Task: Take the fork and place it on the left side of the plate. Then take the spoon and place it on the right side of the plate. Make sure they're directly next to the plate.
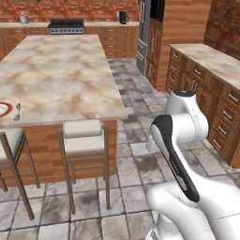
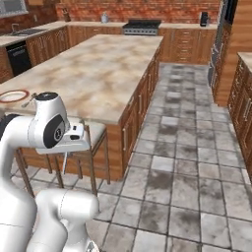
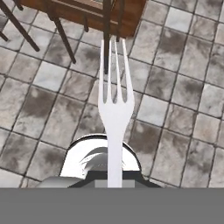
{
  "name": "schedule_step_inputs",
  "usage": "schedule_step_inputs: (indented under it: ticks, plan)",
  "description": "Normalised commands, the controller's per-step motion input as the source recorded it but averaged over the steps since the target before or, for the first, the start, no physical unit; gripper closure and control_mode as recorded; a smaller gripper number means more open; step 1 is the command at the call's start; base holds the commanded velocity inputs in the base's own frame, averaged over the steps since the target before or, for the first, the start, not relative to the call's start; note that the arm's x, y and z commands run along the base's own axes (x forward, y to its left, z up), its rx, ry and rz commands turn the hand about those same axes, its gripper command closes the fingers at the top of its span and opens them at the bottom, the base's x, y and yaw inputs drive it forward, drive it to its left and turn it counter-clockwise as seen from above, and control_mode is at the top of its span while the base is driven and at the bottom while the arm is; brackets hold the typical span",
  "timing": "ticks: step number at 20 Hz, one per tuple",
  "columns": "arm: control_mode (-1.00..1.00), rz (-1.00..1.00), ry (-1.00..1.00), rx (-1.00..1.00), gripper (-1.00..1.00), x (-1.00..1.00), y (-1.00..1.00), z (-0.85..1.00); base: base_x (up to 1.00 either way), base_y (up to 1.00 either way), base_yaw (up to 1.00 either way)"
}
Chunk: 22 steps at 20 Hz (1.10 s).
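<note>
Gripper (image 3: 114, 178) is clamped shut on the fork (image 3: 115, 100). It's got the handle end, and the prongs stick straight out to the front, so the fork's long axis runs right across the way the hand is pointing. In the hand view that means it's held about level over the tiled floor (image 3: 183, 109), with the legs of a stool (image 1: 82, 129) just past the prong tips.

What the next bit hangs on is the plate (image 1: 3, 108). It's up on the island counter (image 1: 65, 70), near the front edge towards the front left corner, so it's below the hand and well off to the robot's left. The spoon (image 1: 18, 111) lies just beside the plate's right rim, on the side nearer the arm.

So I'd guess the fork has to come over the counter edge, go past both the spoon and the plate, and land on the far left side. It probably won't need laying flat, since right now it's about level.
</note>
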Motion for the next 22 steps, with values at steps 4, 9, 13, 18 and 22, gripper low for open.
schedule_step_inputs:
  ticks: [4,9,13,18,22]
  plan:
    - [1.0,0.0,0.0,0.0,1.0,0.0,0.0,0.0,-0.1,1.0,-0.1]
    - [1.0,0.0,0.0,0.0,1.0,0.0,0.0,0.0,0.03,1.0,-0.15]
    - [1.0,0.0,0.0,0.0,1.0,0.0,0.0,0.0,0.12,1.0,-0.16]
    - [1.0,0.0,0.0,0.0,1.0,0.0,0.0,0.0,0.54,1.0,-0.16]
    - [1.0,0.0,0.0,0.0,1.0,0.0,0.0,0.0,0.81,0.96,-0.07]
